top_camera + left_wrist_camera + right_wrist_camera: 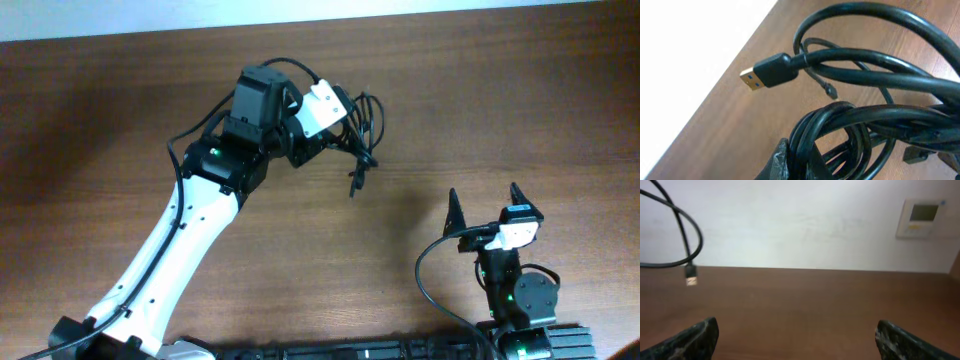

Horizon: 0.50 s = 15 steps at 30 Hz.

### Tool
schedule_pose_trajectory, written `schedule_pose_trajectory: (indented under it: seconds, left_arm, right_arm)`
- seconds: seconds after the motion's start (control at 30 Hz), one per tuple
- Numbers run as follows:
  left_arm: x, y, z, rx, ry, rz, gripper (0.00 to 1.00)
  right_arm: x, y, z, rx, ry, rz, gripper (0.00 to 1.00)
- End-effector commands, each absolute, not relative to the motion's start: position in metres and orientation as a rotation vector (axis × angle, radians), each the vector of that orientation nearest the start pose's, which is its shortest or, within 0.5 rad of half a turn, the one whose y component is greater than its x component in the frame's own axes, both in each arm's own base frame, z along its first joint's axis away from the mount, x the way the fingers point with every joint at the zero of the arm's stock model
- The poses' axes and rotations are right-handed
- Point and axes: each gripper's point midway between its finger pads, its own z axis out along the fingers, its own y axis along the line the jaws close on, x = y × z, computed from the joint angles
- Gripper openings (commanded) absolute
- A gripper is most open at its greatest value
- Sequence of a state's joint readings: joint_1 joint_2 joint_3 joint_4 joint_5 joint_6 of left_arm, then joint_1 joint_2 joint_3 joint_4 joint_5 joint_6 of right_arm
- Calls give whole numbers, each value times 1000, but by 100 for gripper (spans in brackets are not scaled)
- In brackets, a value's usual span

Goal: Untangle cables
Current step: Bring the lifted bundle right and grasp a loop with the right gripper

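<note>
The cables (362, 130) are a looped black bundle held above the wooden table (500, 100) at the upper middle of the overhead view. My left gripper (345, 125) is shut on the bundle. In the left wrist view the coils (870, 120) fill the frame, pinched between the fingers (802, 162), and a USB plug with a gold tip (767, 72) sticks out to the left. My right gripper (482, 205) is open and empty at the lower right. In the right wrist view its fingers (795, 337) are spread wide, and a cable loop with a hanging plug (690, 274) shows far left.
The right arm's own thick black wire (430, 285) curves beside its base. A black ridged strip (400, 350) runs along the table's front edge. A pale wall with a small white panel (920, 217) stands beyond the table's far edge.
</note>
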<state>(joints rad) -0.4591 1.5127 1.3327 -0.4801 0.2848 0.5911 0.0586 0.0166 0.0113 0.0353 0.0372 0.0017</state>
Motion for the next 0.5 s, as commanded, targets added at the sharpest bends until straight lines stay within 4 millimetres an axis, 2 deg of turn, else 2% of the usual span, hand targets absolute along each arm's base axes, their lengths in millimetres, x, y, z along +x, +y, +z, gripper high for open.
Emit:
schedule_pose_trajectory:
  seconds: [0.0, 0.13, 0.3, 0.47]
  left_arm:
    - [374, -255, 286, 1242, 1666, -295, 0]
    - [371, -264, 297, 1279, 1577, -323, 0]
    - [348, -285, 302, 1397, 1444, -423, 0]
    - [329, -306, 301, 1504, 1328, -408, 0]
  right_arm:
    - [240, 19, 217, -13, 1477, 128, 99]
    - [224, 20, 253, 20, 1491, 186, 98]
    - [202, 30, 275, -22, 1627, 235, 99]
    - [189, 40, 296, 10, 1782, 345, 99]
